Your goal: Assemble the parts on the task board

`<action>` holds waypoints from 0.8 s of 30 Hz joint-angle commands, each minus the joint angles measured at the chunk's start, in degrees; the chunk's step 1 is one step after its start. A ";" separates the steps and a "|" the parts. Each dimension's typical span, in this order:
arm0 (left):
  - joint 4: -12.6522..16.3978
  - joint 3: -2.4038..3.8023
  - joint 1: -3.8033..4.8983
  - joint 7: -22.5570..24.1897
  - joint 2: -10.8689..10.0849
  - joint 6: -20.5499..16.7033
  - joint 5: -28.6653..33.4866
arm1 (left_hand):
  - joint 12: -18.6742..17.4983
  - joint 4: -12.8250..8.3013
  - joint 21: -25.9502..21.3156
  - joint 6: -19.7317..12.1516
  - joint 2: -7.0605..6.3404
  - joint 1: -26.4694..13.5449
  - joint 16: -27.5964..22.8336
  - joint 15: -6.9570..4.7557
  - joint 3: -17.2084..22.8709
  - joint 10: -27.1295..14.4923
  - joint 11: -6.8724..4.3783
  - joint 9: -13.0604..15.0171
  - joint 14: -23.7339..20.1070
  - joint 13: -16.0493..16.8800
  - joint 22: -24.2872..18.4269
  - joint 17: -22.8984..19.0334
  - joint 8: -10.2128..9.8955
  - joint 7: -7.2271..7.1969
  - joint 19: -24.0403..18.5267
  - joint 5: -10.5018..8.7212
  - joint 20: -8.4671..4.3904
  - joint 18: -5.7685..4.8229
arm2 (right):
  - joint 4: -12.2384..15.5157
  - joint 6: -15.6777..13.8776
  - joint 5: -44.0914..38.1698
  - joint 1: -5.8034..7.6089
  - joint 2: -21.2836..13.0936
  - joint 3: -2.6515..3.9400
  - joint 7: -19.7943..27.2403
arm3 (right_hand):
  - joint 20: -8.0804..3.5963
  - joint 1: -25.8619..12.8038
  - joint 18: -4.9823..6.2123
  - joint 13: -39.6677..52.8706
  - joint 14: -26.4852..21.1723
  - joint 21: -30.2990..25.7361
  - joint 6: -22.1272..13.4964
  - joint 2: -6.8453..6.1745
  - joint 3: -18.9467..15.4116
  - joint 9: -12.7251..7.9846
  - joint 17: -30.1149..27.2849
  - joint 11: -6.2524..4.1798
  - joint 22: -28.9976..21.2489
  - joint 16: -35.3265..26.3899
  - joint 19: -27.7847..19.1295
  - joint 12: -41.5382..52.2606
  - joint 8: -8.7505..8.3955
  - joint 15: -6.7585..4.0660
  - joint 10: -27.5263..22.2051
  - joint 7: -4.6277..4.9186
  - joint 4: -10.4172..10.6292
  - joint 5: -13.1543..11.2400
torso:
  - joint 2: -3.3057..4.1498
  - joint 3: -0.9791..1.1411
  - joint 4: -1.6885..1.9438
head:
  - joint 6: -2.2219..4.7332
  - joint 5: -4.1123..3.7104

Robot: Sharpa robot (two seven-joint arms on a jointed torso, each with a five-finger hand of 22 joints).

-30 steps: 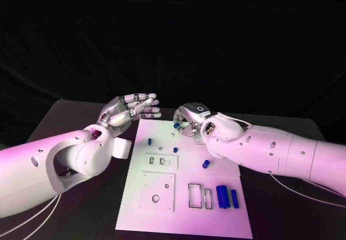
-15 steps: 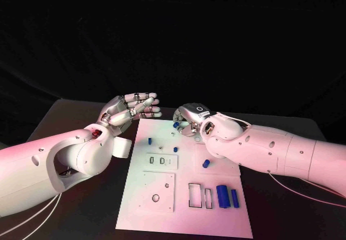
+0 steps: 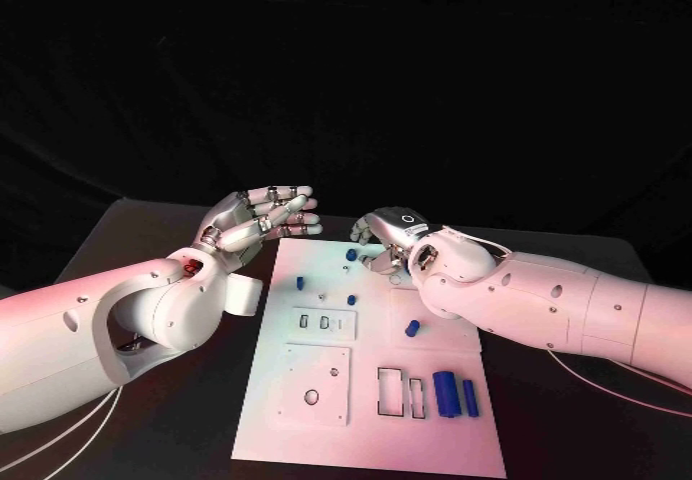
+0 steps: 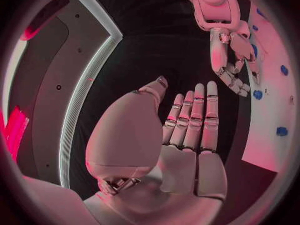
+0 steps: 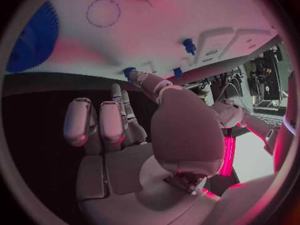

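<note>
Head view: no readable writing anywhere, only a ring mark on your right hand (image 3: 384,240). The white board (image 3: 433,440) lies mid-table (image 3: 159,225), w/ six blue parts showing: two long ones (image 3: 456,394) side by side near the front right, one (image 3: 413,327) mid-right, two small near the far left, one (image 3: 351,255) at the right hand's fingertips, pinched or just touched, can't tell. Your left hand (image 3: 261,219) hovers off the board's far-left corner, fingers straight, holding nothing. Bare tabletop on both sides of the board.
</note>
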 commanded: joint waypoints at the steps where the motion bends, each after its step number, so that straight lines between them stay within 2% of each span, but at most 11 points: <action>1: -0.05 0.06 0.08 0.60 -0.17 0.84 -0.05 | -0.31 0.20 -0.35 -0.33 0.02 -0.58 -0.40 0.16 0.19 -0.27 0.31 -0.07 -0.41 -0.03 -0.05 0.05 -0.34 3.76 -0.17 0.02 0.31 0.66 | 2.32 -1.63 0.35 0.13 -2.50 0.09 -0.40 | 0.03 0.52 0.22 -0.04 0.08 -0.24 -0.15 -0.12 -0.50 0.00 -0.02 -0.12 0.17 -0.18 -0.11 0.62 -0.36 0.32 0.06 0.01 0.08 -0.16 | -0.12 0.09 -0.32 | 0.18 -0.01; 3: -0.13 0.06 0.08 0.61 -0.27 0.81 -0.01 | -0.31 0.20 -0.35 -0.33 0.02 -0.58 -0.40 0.16 0.19 -0.27 0.31 -0.07 -0.41 -0.03 -0.05 0.05 -0.34 3.76 -0.17 0.02 0.31 0.66 | 4.33 -1.98 1.64 0.31 -4.81 0.30 -0.33 | 0.00 0.71 0.15 -0.01 0.13 -0.11 0.28 0.03 -0.62 0.09 0.03 -0.18 0.48 -0.05 0.14 1.03 -0.28 0.28 0.73 0.00 0.18 0.14 | -0.26 0.15 -0.66 | 0.16 0.15; 7: -0.31 0.05 0.08 0.65 -0.34 0.90 0.04 | -0.31 0.20 -0.35 -0.33 0.02 -0.58 -0.40 0.16 0.19 -0.27 0.31 -0.07 -0.41 -0.03 -0.05 0.05 -0.34 3.76 -0.17 0.02 0.31 0.66 | 8.28 -1.59 5.46 0.97 -9.58 0.77 -0.14 | -0.19 0.92 -0.14 0.39 0.55 0.62 1.54 0.14 -0.18 0.28 1.06 -0.52 1.94 1.03 1.20 2.80 -0.22 0.04 4.70 0.33 0.58 0.85 | -0.52 0.24 -1.08 | 0.23 0.10; 10: -0.47 0.05 0.08 0.66 -0.42 0.95 0.08 | -0.41 0.14 -0.38 -0.40 0.01 -0.59 -0.46 0.18 0.20 -0.34 0.33 -0.09 -0.43 -0.03 -0.09 0.10 -0.40 3.77 -0.18 0.02 0.33 0.67 | 11.21 -0.02 7.83 1.56 -13.46 0.97 -0.57 | -0.38 0.19 -0.17 1.18 0.55 0.61 0.36 -0.93 -1.59 0.03 0.99 -0.78 2.14 1.27 1.30 4.12 -1.33 -0.17 8.12 0.56 1.13 0.94 | -0.76 0.34 -1.32 | 0.31 0.19; 13: -0.64 0.04 0.08 0.69 -0.52 0.94 0.12 | -0.41 0.14 -0.38 -0.40 0.01 -0.59 -0.46 0.18 0.20 -0.34 0.33 -0.09 -0.43 -0.03 -0.09 0.10 -0.40 3.77 -0.18 0.02 0.33 0.67 | 12.67 2.22 10.87 1.91 -16.10 1.05 -0.93 | -0.87 0.16 -0.23 2.92 0.53 0.58 -0.25 -1.00 -6.69 0.24 0.94 -1.48 2.52 1.52 1.52 5.49 -1.72 -0.75 10.44 -0.06 1.80 1.07 | -0.92 0.44 -1.58 | 0.32 0.20; 16: -0.76 0.04 0.08 0.71 -0.61 0.86 0.21 | -0.41 0.14 -0.38 -0.40 0.01 -0.59 -0.46 0.18 0.20 -0.34 0.33 -0.09 -0.43 -0.03 -0.09 0.10 -0.40 3.77 -0.18 0.02 0.33 0.67 | 12.74 4.79 13.78 2.09 -17.59 1.09 -1.11 | -1.25 1.73 -0.27 5.33 0.58 0.44 -0.79 -0.04 -12.20 0.66 0.92 -1.92 2.74 1.78 1.69 7.11 -1.71 -1.11 11.30 -0.38 2.93 1.39 | -1.02 0.57 -1.69 | 0.32 0.08; 18: -0.78 0.04 0.08 0.72 -0.64 0.86 0.25 | -0.41 0.14 -0.38 -0.40 0.01 -0.59 -0.46 0.18 0.20 -0.34 0.33 -0.09 -0.43 -0.03 -0.09 0.10 -0.40 3.77 -0.18 0.02 0.33 0.67 | 12.31 6.07 14.94 2.15 -18.03 1.10 -1.09 | -1.45 4.16 -0.07 8.71 0.41 -0.42 -1.93 0.99 -19.23 1.23 0.38 -2.03 1.96 1.64 1.07 10.10 -1.43 -1.28 10.53 -0.49 4.49 1.79 | -1.01 0.68 -1.74 | 0.30 0.09; 19: -0.79 0.03 0.08 0.72 -0.64 0.87 0.27 | -0.41 0.14 -0.38 -0.40 0.01 -0.59 -0.46 0.18 0.20 -0.34 0.33 -0.09 -0.43 -0.03 -0.09 0.10 -0.40 3.77 -0.18 0.02 0.33 0.67 | 12.00 6.65 15.46 2.17 -18.14 1.11 -1.09 | -1.40 5.47 -0.06 10.14 0.36 -0.61 -2.26 1.93 -21.90 1.54 0.13 -2.04 1.95 1.59 1.04 11.34 -1.11 -1.19 9.70 -0.47 5.83 1.99 | -0.99 0.72 -1.74 | 0.23 0.09; 20: -0.81 0.03 0.08 0.72 -0.62 0.88 0.28 | -0.41 0.14 -0.38 -0.40 0.01 -0.59 -0.46 0.18 0.20 -0.34 0.33 -0.09 -0.43 -0.03 -0.09 0.10 -0.40 3.77 -0.18 0.02 0.33 0.67 | 11.65 7.18 15.87 2.19 -18.17 1.11 -1.08 | -1.40 5.75 -0.05 10.39 0.35 -0.65 -2.32 2.05 -22.40 1.60 0.10 -2.03 1.94 1.59 1.04 11.55 -1.05 -1.18 9.51 -0.48 6.08 2.04 | -0.97 0.76 -1.72 | 0.16 0.06; 21: -0.83 0.03 0.08 0.72 -0.59 0.90 0.29 | -0.41 0.14 -0.38 -0.40 0.01 -0.59 -0.46 0.18 0.20 -0.34 0.33 -0.09 -0.43 -0.03 -0.09 0.10 -0.40 3.77 -0.18 0.02 0.33 0.67 | 11.24 7.68 16.19 2.19 -18.11 1.11 -1.07 | -1.40 7.15 -0.06 11.65 0.40 -0.71 -2.49 2.48 -24.39 1.90 0.17 -2.09 2.12 1.76 1.15 12.70 -0.66 -1.21 8.90 -0.46 7.54 2.43 | -0.97 0.78 -1.71 | 0.17 0.05; 24: -0.85 0.03 0.08 0.71 -0.54 0.93 0.31 | -0.41 0.14 -0.38 -0.40 0.01 -0.59 -0.46 0.18 0.20 -0.34 0.33 -0.09 -0.43 -0.03 -0.09 0.10 -0.40 3.77 -0.18 0.02 0.33 0.67 | 9.95 8.98 16.92 2.13 -17.65 1.09 -1.06 | -1.75 9.71 -0.27 15.86 0.99 -0.21 -2.99 2.52 -26.81 2.33 2.51 -2.58 3.27 3.48 1.90 17.58 -0.17 -1.61 9.24 -0.81 9.95 3.22 | -0.94 0.75 -1.65 | 0.02 0.03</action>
